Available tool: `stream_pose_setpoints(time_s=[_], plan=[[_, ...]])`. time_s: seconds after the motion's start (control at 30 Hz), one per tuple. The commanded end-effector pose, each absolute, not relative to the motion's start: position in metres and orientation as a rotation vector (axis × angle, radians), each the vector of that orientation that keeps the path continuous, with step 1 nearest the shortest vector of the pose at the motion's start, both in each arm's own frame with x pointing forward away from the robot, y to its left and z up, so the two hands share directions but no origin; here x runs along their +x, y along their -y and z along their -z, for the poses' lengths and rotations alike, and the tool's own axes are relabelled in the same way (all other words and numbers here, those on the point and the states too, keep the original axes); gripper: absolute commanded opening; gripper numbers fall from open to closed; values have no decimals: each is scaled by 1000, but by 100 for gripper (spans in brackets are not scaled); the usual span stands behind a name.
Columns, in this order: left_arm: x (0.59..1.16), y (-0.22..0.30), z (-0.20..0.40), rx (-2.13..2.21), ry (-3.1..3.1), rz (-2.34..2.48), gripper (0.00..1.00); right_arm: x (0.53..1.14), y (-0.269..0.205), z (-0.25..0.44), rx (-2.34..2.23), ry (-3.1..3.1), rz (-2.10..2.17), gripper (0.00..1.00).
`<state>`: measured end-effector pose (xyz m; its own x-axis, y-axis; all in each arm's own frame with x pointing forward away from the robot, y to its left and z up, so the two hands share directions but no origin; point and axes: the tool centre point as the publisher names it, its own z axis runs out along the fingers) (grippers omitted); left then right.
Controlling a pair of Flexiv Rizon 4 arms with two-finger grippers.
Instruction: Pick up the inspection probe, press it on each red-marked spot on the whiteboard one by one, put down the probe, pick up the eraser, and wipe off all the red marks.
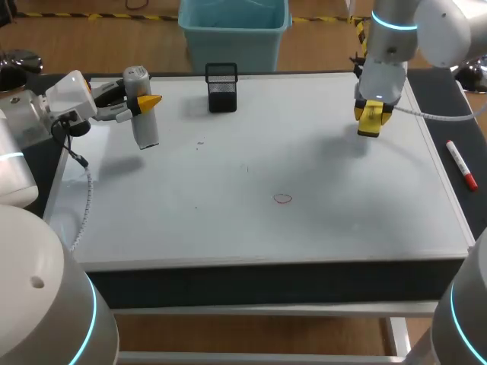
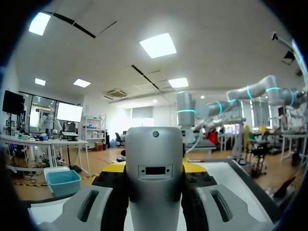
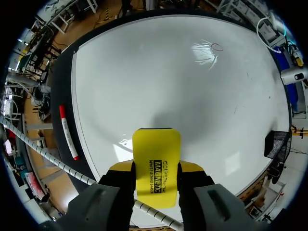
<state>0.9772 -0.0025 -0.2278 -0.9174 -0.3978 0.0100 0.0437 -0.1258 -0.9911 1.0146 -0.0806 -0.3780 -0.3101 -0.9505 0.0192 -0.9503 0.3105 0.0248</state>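
Left arm is moving slowly at the far-left edge, jaws closed on the grey inspection probe, which hangs roughly upright with its body gripped from both sides in the left wrist view. Can't tell if its lower end touches the whiteboard. Right arm is at the far right, jaws clamped on the flat sides of the yellow eraser, which reads as raised off the board judging by the shadow under it. One red mark shows, a small loop near the middle of the board, nearer and left of the eraser and ahead of it in the right wrist view. The step in hand looks like the probe press, with the wipe to come later. To do the wipe well, bring the eraser over the loop, land its face flat rather than on an edge, and stroke past both sides of the loop with steady pressure. The probe isn't set down yet and the left arm is well apart from the mark, so a clash is unlikely. The board is glossy, with glare beside the mark, so faint residue may be hard to spot. It covers most of the desk. The black mesh pen cup at the far edge and the red marker on the right desk strip are both well apart from the wipe path.
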Motion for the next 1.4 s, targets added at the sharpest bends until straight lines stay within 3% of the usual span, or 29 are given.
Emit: stream_pose_setpoints(time_s=[0.03,1.4], plan=[[973,7,227,-378,-1847,2128,0,1015,81,377,1829,2516,12,0],[834,237,242,197,-2024,2525,0,1015,81,377,1829,2516,12,0]])
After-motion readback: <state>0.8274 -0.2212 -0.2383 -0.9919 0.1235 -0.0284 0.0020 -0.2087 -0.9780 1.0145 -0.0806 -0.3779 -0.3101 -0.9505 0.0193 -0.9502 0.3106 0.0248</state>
